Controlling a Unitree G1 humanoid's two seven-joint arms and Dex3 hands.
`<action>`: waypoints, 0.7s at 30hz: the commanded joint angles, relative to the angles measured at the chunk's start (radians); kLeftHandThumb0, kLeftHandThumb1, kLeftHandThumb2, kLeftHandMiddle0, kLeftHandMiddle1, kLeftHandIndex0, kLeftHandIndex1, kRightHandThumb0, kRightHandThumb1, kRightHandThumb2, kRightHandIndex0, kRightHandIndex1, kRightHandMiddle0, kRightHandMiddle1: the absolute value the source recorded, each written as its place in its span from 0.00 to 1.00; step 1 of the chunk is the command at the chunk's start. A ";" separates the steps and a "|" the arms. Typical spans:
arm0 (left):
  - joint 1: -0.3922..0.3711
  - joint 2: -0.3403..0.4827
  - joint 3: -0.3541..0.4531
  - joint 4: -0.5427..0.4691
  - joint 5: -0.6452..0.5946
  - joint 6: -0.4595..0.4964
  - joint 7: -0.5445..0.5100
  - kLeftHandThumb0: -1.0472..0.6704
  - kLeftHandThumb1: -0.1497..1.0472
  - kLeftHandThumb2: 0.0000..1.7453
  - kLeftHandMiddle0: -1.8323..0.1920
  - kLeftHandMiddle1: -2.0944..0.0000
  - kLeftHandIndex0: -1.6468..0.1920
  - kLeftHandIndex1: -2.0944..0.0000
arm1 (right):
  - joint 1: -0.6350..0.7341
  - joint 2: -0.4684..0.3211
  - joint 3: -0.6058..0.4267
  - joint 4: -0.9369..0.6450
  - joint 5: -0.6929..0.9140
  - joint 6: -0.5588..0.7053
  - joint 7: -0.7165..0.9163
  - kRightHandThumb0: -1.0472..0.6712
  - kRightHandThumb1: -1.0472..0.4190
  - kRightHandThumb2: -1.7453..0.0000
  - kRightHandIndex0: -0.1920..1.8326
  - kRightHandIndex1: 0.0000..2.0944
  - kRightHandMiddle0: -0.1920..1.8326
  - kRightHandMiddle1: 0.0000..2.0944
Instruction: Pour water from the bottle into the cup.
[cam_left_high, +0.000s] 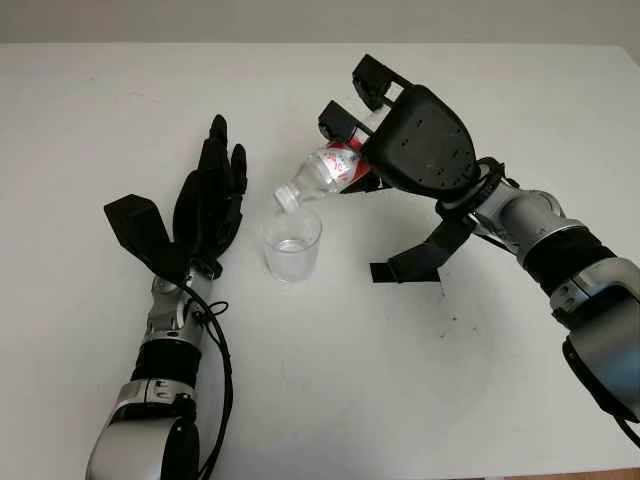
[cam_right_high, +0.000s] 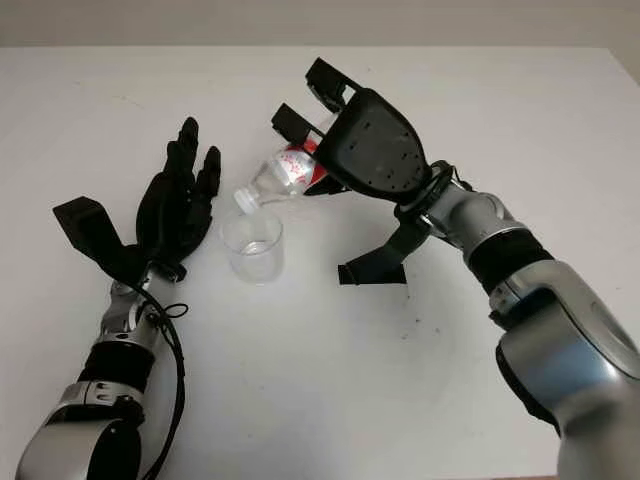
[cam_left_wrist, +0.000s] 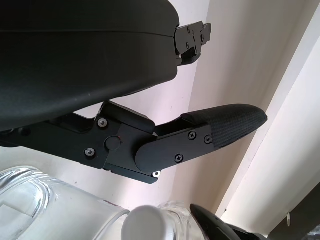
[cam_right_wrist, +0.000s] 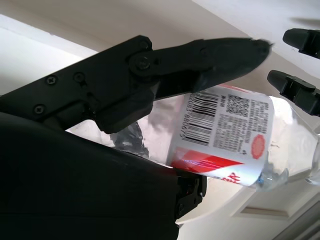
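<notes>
Right robot hand (cam_left_high: 385, 130) clamps fingers round bottle (cam_left_high: 325, 170); bottle tilted, long axis sloping down from hand toward robot's left; capped neck just above cup (cam_left_high: 292, 243) rim, on rim's far side; cap looks still on, so likely no flow yet; cup upright on bench (cam_left_high: 400, 380), little water inside; left robot hand (cam_left_high: 205, 205) open, holding nothing, just beside cup on robot's left; bench bare ahead of cup; edges well apart.
</notes>
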 joint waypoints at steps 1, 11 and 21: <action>0.024 -0.009 -0.004 0.020 0.005 0.001 0.003 0.11 1.00 0.40 1.00 1.00 1.00 1.00 | -0.033 -0.009 0.004 0.005 0.007 0.001 -0.018 0.29 0.00 0.76 0.68 1.00 0.46 1.00; 0.021 -0.011 -0.004 0.030 0.006 -0.010 0.005 0.11 1.00 0.40 1.00 1.00 1.00 1.00 | -0.045 -0.001 0.005 0.022 0.036 -0.042 -0.036 0.30 0.00 0.72 0.68 1.00 0.42 1.00; 0.006 -0.004 0.003 0.054 0.000 -0.012 -0.006 0.11 1.00 0.40 1.00 1.00 1.00 1.00 | -0.039 0.009 -0.006 0.033 0.066 -0.044 -0.045 0.30 0.00 0.71 0.67 1.00 0.43 1.00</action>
